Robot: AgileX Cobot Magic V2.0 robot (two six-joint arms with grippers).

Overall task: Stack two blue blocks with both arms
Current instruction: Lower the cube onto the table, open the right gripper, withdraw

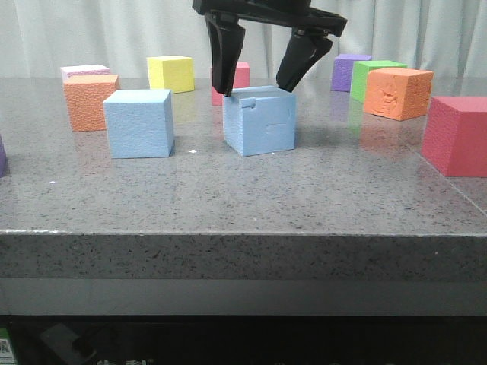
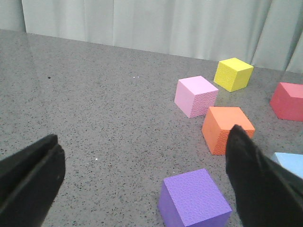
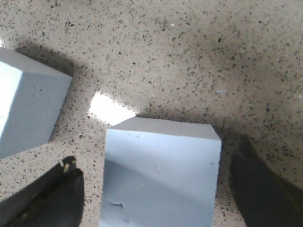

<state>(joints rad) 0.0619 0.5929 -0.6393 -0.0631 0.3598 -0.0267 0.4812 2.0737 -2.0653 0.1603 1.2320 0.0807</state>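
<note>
Straddling the gouged blue block (image 1: 259, 120), apparently without contact: right pincer (image 1: 259, 80), spread wide.

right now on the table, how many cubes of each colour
blue cubes: 2
orange cubes: 2
purple cubes: 2
red cubes: 2
yellow cube: 1
pink cube: 1
green cube: 1
total: 11

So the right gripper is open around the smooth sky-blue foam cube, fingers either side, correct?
Not quite. The right gripper is open, fingers either side, but around the chipped, gouged sky-blue foam cube; the smooth sky-blue foam cube sits apart. The front view shows it.
</note>
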